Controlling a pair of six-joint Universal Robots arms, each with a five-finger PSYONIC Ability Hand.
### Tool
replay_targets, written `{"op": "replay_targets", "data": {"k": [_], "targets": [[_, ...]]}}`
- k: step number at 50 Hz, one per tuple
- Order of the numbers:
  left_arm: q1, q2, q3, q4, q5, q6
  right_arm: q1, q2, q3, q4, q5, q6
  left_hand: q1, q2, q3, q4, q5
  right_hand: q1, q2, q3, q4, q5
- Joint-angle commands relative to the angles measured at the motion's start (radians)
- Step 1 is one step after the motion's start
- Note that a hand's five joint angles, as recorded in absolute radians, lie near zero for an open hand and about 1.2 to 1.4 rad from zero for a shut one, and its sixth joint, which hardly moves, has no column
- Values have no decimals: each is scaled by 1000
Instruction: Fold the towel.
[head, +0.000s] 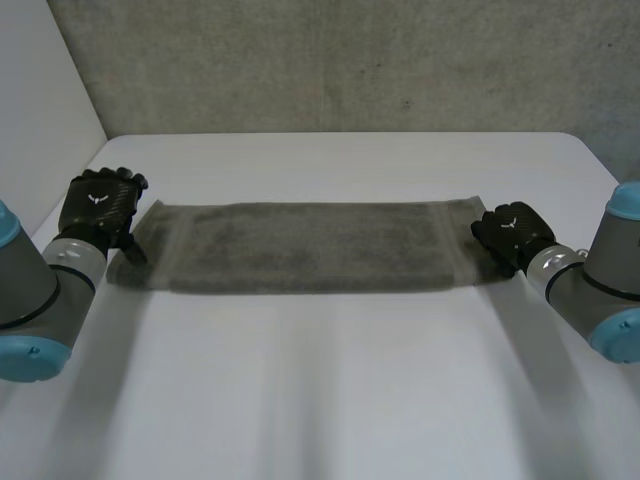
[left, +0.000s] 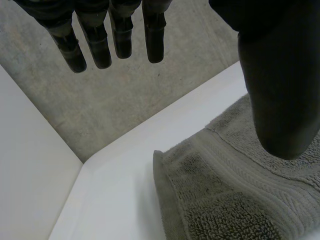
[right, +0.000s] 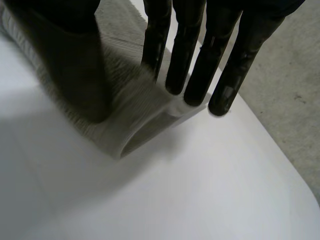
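Note:
A grey towel (head: 300, 245) lies as a long flat band across the white table (head: 330, 390). My left hand (head: 100, 205) is at the towel's left end. In the left wrist view its fingers (left: 115, 35) are straight and spread above the table's far edge. Its thumb (left: 280, 100) hangs over the towel's corner (left: 225, 200), and nothing is gripped. My right hand (head: 512, 235) is at the towel's right end. There its thumb (right: 75, 65) and fingers (right: 190, 60) pinch the short edge of the towel (right: 130, 115), which stands raised off the table in a small fold.
A grey wall (head: 350, 60) runs behind the table's far edge, and a white panel (head: 40, 90) stands at the left. Bare table lies in front of the towel, between my two arms.

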Motion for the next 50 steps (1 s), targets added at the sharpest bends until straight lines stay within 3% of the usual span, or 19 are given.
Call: {"op": "replay_targets", "data": {"k": [1, 2, 15, 20, 27, 32, 37, 40, 42, 47, 48, 49, 50], "targets": [[-1, 0, 1, -1, 0, 1, 1, 22, -19, -24, 0, 1, -71, -59, -61, -68, -52, 450, 444, 451, 450, 458], [-1, 0, -2, -1, 1, 1, 1, 22, -24, -20, 0, 1, -68, -56, -58, -65, -49, 530, 524, 532, 531, 538], [2, 0, -8, -1, 3, 1, -164, 9, -36, -1, 3, -42, -71, -59, -61, -68, -52, 531, 525, 532, 532, 539], [10, 6, -18, 1, 3, 1, -265, -2, -140, 81, 11, -82, -68, -56, -58, -65, -49, 531, 525, 532, 532, 539], [4, 6, -18, 1, 3, 1, -259, -56, -266, 169, 24, -84, -71, -59, -61, -68, -52, 531, 525, 532, 532, 539], [1, 6, -18, 1, 1, 1, -144, -120, -341, 189, 46, -44, -68, -56, -58, -65, -49, 531, 525, 532, 532, 539], [1, 9, -25, 1, 1, 1, 168, -139, -428, 189, 109, -24, -68, -56, -58, -65, -49, 531, 525, 532, 532, 539], [1, 9, -28, 1, 1, 1, 253, -133, -441, 189, 118, -25, -68, -56, -58, -65, -49, 531, 525, 532, 532, 539], [4, 9, -28, 1, 1, 1, 418, -93, -447, 181, 121, -25, -71, -59, -61, -68, -52, 531, 525, 532, 532, 539], [8, 9, -31, 1, 1, 1, 605, 31, -484, 177, 126, -57, -68, -56, -58, -65, -49, 523, 517, 525, 524, 531], [8, 9, -33, 1, 1, 1, 642, 80, -502, 181, 133, -85, -68, -56, -58, -65, -49, 201, 195, 202, 201, 209], [8, 9, -33, 1, 1, 1, 643, 81, -502, 181, 133, -85, -68, -56, -58, -65, -49, 197, 191, 199, 198, 205], [8, 9, -33, 1, 1, 1, 667, 123, -519, 183, 155, -117, -71, -59, -61, -68, -52, -294, -300, -293, -293, -286]]}}
